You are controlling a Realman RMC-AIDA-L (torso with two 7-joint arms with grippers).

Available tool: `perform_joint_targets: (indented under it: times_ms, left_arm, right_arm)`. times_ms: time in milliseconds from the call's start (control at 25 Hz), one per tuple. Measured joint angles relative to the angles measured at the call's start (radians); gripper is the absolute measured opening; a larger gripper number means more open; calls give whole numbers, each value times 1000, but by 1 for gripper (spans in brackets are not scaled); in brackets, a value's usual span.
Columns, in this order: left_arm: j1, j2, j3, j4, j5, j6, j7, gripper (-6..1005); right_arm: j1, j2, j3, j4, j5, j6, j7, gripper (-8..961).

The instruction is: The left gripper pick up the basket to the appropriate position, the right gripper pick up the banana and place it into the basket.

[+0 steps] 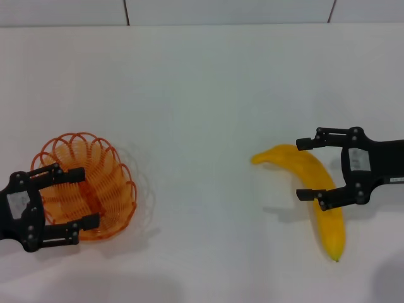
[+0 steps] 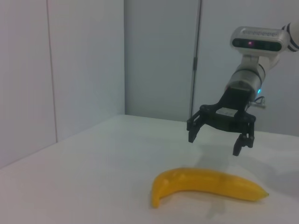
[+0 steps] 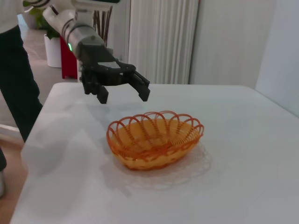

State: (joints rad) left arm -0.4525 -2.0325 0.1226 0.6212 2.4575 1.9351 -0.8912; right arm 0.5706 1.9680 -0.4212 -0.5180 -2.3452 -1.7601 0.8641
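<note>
The orange wire basket (image 1: 85,186) stands on the white table (image 1: 202,95) at the left. My left gripper (image 1: 88,197) is open and empty, its fingers spread over the basket's near side. The right wrist view shows it (image 3: 124,95) hovering above the basket (image 3: 154,140), apart from the rim. The yellow banana (image 1: 328,221) lies on the table at the right. My right gripper (image 1: 302,169) is open and empty over the banana's upper half. The left wrist view shows it (image 2: 216,142) hanging a little above the banana (image 2: 205,184), not touching it.
The table's back edge meets a pale wall (image 1: 227,11). In the right wrist view the table's edge (image 3: 32,140) runs behind my left arm, with a dark-clothed person (image 3: 16,79) and a potted plant (image 3: 53,46) beyond it.
</note>
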Motion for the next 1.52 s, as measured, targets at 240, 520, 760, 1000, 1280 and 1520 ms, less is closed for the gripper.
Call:
perform_joint_targets:
  times_ms: [240, 520, 760, 1000, 1280, 1520]
  left_arm:
    - [-1, 0, 0, 0, 0, 0, 0, 859]
    - [-2, 0, -7, 0, -11, 6, -4, 858]
    - [-9, 7, -73, 106, -120, 12, -225, 857]
    - [-99, 59, -72, 330, -131, -28, -657, 856]
    - [-244, 164, -10, 346, 73, -88, -789, 854]
    - [-324, 128, 180, 344, 295, -219, -804, 853]
  right_arm:
    - [0, 0, -1, 7, 0, 6, -1, 891]
    - [-1, 0, -1, 7, 0, 7, -1, 889]
    - [-4, -3, -1, 7, 0, 7, 6, 888]
    - [-4, -3, -1, 7, 0, 7, 7, 886]
    - [-1, -4, -1, 7, 0, 7, 7, 885]
    - [10, -3, -1, 7, 0, 7, 8, 884]
